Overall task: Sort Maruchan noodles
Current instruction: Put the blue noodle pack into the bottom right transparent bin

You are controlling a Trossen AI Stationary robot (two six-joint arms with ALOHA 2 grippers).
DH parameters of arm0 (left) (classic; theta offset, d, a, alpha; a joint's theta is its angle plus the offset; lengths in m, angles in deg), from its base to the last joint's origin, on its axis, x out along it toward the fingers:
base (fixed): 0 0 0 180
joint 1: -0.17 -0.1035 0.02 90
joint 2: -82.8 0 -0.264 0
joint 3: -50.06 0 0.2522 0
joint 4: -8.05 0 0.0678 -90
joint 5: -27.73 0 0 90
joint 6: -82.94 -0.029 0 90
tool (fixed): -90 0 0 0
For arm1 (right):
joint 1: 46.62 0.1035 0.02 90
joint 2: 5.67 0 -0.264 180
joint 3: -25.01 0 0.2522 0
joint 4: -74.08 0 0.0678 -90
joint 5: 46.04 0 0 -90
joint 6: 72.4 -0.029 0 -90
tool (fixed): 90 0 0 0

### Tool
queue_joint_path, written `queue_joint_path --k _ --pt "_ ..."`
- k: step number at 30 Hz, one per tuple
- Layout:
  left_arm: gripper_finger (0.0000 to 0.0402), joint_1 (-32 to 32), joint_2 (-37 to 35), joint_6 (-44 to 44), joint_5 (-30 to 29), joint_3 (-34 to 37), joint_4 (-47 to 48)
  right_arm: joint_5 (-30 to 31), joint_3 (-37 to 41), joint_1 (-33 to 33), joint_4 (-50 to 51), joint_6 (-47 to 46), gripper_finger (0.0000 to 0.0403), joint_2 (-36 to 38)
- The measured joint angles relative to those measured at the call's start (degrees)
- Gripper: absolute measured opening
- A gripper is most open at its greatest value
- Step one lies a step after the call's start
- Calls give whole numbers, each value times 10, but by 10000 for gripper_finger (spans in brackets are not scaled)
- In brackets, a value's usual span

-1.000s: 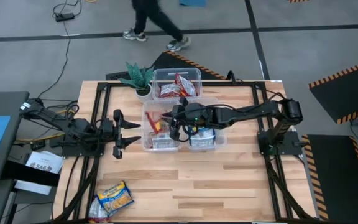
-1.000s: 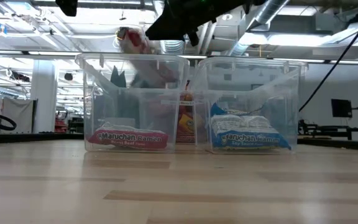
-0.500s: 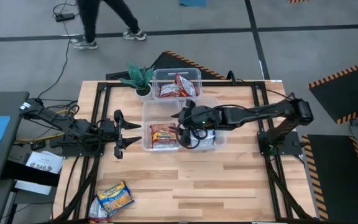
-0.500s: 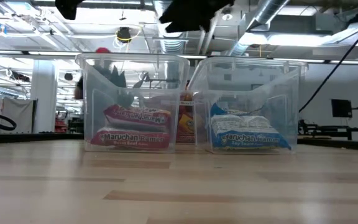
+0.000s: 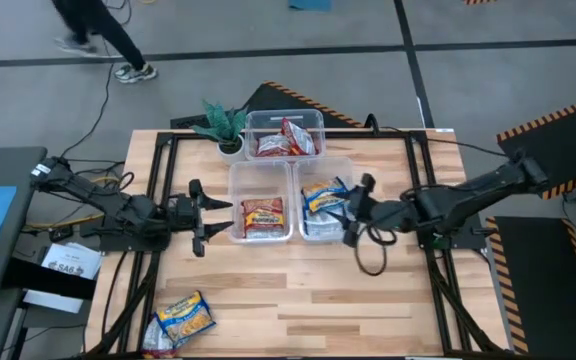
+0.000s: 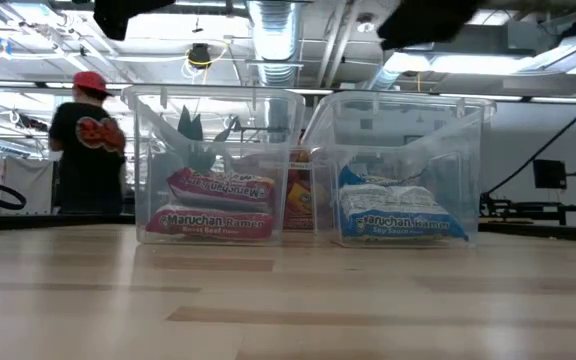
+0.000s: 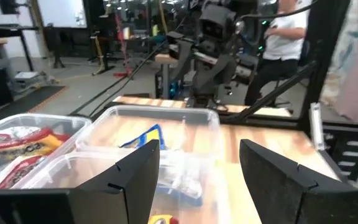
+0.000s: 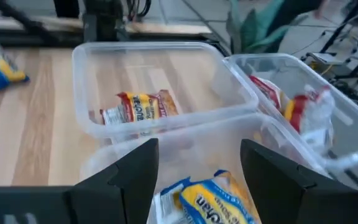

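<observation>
Right gripper (image 5: 352, 212) part open, empty, just beside blue-packet bin (image 5: 325, 236). Left gripper (image 5: 206, 216) also part open, empty, next to red-packet bin (image 5: 235, 203). Red Maruchan packets (image 5: 262, 217) inside it, blue packets (image 5: 323, 195) next door, yellow packet (image 5: 184, 318) loose at table corner.

In the overhead view the yellow noodle packet (image 5: 181, 320) at the table's near left corner is wholly in view, while in the low view large print on the packets inside the clear bins (image 6: 218, 165) reads clearly through plastic.
</observation>
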Motion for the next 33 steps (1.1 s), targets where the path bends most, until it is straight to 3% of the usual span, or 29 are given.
queue_joint_path --k 4,8,11,16,20,26,33 --pt "210 -8 48 47 18 -1 -31 15 69 15 -38 -30 248 52" --pt "210 -7 103 108 120 -37 32 15 96 16 -54 -30 248 68" --pt "210 6 141 195 200 -111 157 16 100 15 -54 -28 248 65" --pt "210 65 234 372 228 -267 451 16 100 15 -56 -26 248 49" --pt "210 135 332 537 276 -365 625 15 100 15 -55 -26 248 47" --pt "210 237 465 779 361 -434 696 15 100 15 -54 -26 248 47" --pt "210 312 567 934 465 -445 706 15 100 15 -54 -27 248 47"
